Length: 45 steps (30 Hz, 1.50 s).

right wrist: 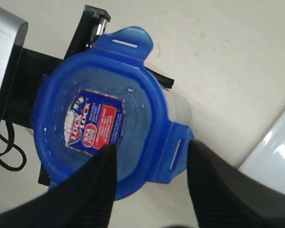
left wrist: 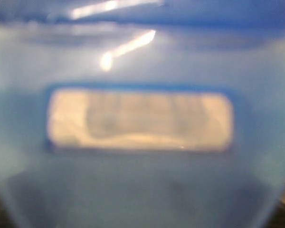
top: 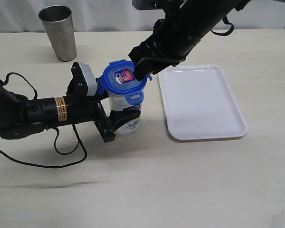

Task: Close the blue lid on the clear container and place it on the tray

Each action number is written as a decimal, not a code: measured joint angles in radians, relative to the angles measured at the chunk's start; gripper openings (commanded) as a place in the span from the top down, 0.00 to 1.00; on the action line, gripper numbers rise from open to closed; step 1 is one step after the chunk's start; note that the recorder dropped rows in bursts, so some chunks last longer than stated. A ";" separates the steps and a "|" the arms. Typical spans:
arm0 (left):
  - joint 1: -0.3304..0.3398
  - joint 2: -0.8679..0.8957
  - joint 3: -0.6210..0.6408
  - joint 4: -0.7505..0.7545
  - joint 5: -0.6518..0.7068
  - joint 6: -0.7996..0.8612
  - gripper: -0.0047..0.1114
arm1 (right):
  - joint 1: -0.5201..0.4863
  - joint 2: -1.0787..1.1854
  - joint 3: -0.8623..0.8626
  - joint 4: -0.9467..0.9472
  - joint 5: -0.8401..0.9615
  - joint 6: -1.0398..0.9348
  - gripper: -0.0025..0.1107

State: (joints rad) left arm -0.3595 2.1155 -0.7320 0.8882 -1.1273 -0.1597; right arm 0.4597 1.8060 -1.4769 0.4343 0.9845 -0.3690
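Observation:
The clear container (top: 118, 101) stands upright on the table, left of the tray (top: 202, 102). My left gripper (top: 126, 116) reaches in from the left and is shut on its body. The blue lid (top: 123, 80) sits on top with its sticker up and its flaps sticking out. Close up in the left wrist view, one blurred lid flap (left wrist: 142, 61) fills the frame. My right gripper (top: 145, 71) hovers over the lid's tray-side edge. In the right wrist view that gripper (right wrist: 151, 147) is open, its black fingers (right wrist: 97, 190) straddling one flap of the lid (right wrist: 85, 95) without pinching it.
A grey metal cup (top: 59, 31) stands at the back left. The white tray's corner (right wrist: 275, 152) shows in the right wrist view. The left arm and its cable (top: 61, 152) lie across the table's left side.

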 measured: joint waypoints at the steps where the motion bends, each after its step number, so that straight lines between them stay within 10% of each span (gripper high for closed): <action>1: 0.000 0.000 0.000 0.000 0.000 0.000 0.96 | 0.000 0.007 0.000 0.002 -0.001 -0.002 0.58; 31: 0.016 -0.002 0.004 0.009 -0.004 -0.028 0.96 | -0.041 0.142 -0.033 0.315 0.066 -0.192 0.60; 45: 0.010 -0.002 0.000 0.028 0.002 -0.009 0.96 | -0.013 0.040 -0.048 0.129 0.039 -0.208 0.52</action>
State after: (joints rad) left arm -0.3495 2.1133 -0.7320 0.9158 -1.1253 -0.1691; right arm 0.4470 1.8465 -1.5246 0.5631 1.0235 -0.5767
